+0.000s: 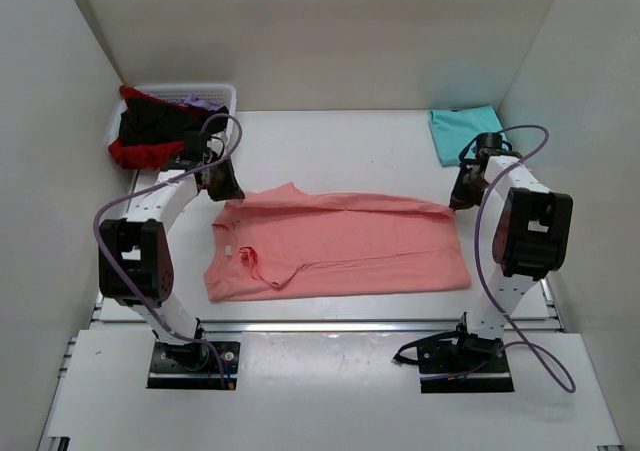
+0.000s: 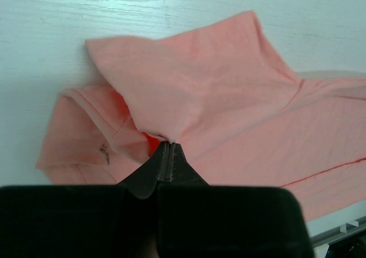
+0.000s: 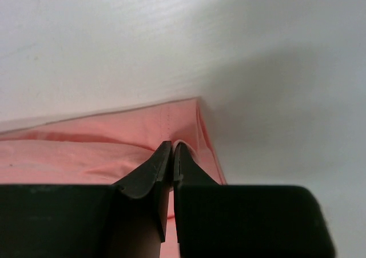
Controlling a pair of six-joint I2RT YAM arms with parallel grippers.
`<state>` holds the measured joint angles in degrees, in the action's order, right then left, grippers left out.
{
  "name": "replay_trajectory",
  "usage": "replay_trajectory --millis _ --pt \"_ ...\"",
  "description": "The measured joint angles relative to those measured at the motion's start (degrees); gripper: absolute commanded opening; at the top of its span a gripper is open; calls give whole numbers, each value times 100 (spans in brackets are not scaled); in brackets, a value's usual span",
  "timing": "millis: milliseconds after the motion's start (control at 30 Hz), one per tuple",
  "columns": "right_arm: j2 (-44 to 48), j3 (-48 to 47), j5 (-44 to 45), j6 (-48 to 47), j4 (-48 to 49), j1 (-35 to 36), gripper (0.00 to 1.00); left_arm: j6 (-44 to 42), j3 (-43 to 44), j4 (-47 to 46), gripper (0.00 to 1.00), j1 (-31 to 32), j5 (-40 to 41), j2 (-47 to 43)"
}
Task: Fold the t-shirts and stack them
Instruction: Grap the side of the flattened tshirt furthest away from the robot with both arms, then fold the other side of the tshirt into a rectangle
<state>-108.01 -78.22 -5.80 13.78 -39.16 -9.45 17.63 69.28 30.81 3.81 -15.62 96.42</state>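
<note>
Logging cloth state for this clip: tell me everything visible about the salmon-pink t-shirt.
The salmon-pink t-shirt is soft, plain, short-sleeved cloth, lying lengthways across the white table, neck toward the left arm, hem toward the right, lightly creased. The left end effector is shut on a fold near its far shoulder; the right end effector pinches its far hem corner.

Salmon t-shirt partly folded mid-table; turquoise t-shirt perhaps folded

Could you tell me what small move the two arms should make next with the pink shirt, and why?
Probably lift both grippers together and draw the shirt's far edge toward its near edge. The left gripper and right gripper are each shut on the far edge of the salmon-pink shirt, one near each end, and the shirt lies partly folded.
</note>
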Motion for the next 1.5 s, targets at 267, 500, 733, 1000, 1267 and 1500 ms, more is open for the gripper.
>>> replay_trajectory --millis 267,500,733,1000,1267,1500 --pt "485 505 -72 -7 199 74 0 4 -595 -234 0 -39 -2 -758" --pt "1091 1049 -61 -13 332 -7 0 0 -1423 -302 0 -63 33 -1434" --pt "1370 1445 -15 -50 415 -7 0 -44 -1788 -256 0 31 149 -1845" --pt "1685 1899 -4 -90 564 -7 0 -83 -2011 -260 0 92 297 -2122" --pt "1757 2199 42 -136 636 -7 0 -83 -2291 -205 0 92 426 -2398" --pt "1882 2293 164 -160 662 -11 11 -44 -2664 -153 9 92 603 -2721"
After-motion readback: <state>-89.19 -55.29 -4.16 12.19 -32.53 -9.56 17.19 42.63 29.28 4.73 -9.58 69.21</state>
